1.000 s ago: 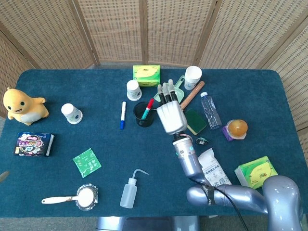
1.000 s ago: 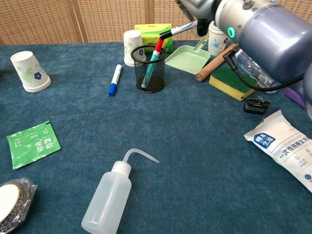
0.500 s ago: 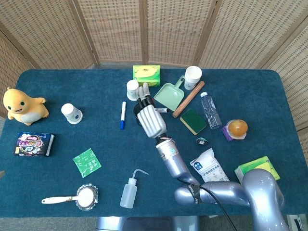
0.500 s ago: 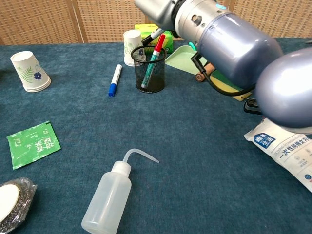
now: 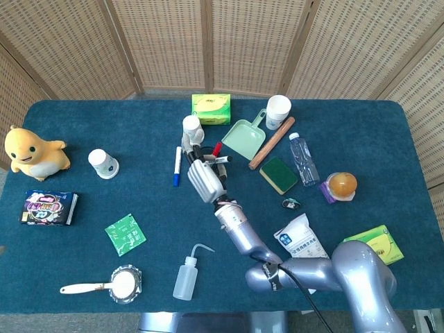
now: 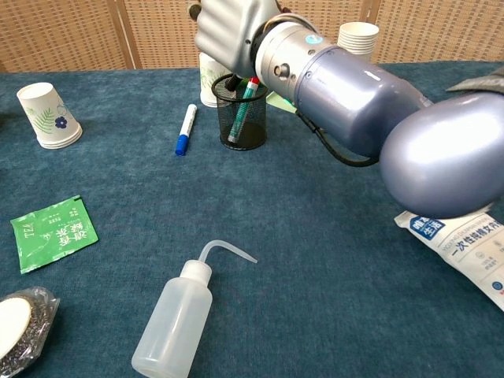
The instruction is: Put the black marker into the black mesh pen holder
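The black mesh pen holder (image 6: 242, 126) stands at the back middle of the blue table, with a red-capped marker (image 6: 250, 85) leaning inside it. My right hand (image 6: 232, 31) hovers directly over its rim. From the head camera this hand (image 5: 205, 177) covers the holder and grips the black marker (image 5: 221, 159), whose barrel sticks out to the right just above the holder. The red cap (image 5: 217, 148) peeks out beside it. In the chest view the hand hides most of the black marker. The left hand does not show in either view.
A blue-capped marker (image 6: 185, 128) lies left of the holder. A paper cup (image 5: 192, 126) and a green dustpan (image 5: 241, 137) sit just behind it. A wash bottle (image 6: 181, 311), a green sachet (image 6: 53, 232) and a white packet (image 6: 465, 236) lie nearer the front.
My right hand has swung left from above the dustpan to over the pen holder, carrying the black marker with it. The arm now fills more of the chest view.
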